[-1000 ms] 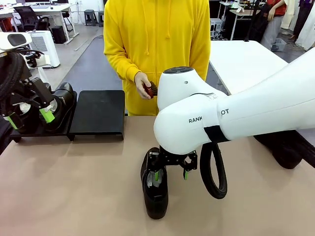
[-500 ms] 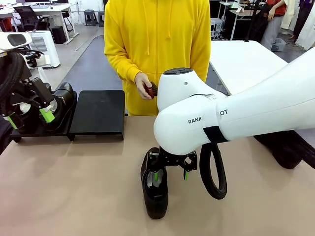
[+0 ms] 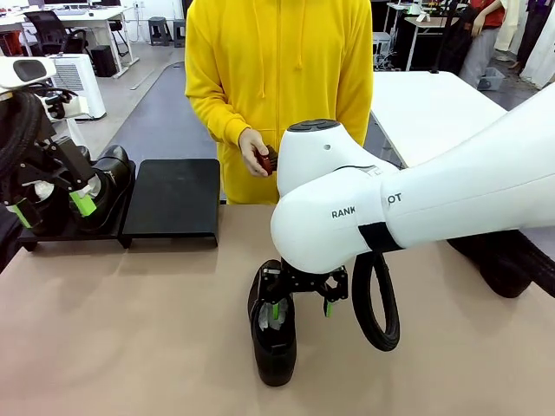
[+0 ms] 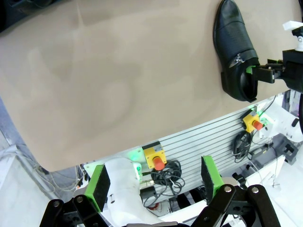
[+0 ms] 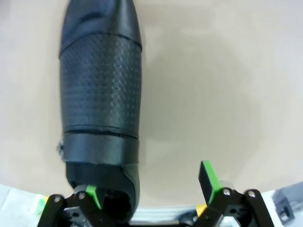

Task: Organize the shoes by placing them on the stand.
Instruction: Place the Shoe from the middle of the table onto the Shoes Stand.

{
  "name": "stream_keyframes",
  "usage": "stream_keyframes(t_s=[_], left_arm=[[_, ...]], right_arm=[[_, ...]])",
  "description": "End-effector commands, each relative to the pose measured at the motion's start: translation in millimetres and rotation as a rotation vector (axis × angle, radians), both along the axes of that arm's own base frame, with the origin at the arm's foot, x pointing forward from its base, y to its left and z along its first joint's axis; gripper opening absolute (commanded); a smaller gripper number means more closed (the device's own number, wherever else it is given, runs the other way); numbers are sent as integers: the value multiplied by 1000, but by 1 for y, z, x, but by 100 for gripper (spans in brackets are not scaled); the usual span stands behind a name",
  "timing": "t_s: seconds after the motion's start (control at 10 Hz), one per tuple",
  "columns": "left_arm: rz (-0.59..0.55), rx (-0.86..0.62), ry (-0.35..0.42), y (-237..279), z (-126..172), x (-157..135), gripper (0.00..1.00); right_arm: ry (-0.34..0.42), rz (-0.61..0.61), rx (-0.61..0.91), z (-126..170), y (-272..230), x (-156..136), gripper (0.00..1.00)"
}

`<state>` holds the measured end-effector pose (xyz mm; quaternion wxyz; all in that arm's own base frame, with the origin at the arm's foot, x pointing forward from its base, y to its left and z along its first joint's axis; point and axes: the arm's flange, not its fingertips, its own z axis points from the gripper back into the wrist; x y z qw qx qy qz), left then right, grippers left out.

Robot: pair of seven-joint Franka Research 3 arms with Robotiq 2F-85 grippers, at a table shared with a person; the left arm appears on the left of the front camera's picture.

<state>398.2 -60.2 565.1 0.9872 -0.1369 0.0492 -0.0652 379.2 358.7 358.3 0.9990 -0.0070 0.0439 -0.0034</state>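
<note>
So, the right gripper (image 3: 301, 309) had its jaws wide, one finger down inside the heel of the shoe (image 3: 276, 342) lying on the table (image 3: 130, 329), the other finger outside. I'd lift that gripper away open, leaving the shoe on the table. The left gripper (image 3: 52, 208) hung wide open and empty by the stand (image 3: 173, 199). Count: one shoe on the table, seemingly two more shoes (image 3: 111, 169) on the stand's left half, and one stand.
</note>
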Motion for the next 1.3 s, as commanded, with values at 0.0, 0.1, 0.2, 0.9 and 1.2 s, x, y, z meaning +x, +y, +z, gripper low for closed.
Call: stream_keyframes(t_s=[0.0,0.1,0.2,0.9,1.2], left_arm=[[-12,-4,-4,2,-2,-3,100],[0,0,0,0,0,0,100],[-41,-45,30,-24,-6,-16,100],[-189,-68,-5,-190,3,-88,100],[-209,-139,100,-164,11,-93,100]], right_arm=[[-119,44,-30,41,-42,-21,100],[-145,-36,3,54,-82,-21,100],[-138,-127,42,59,-117,-16,100],[33,-627,173,18,-224,16,100],[-9,-507,134,33,-227,11,100]])
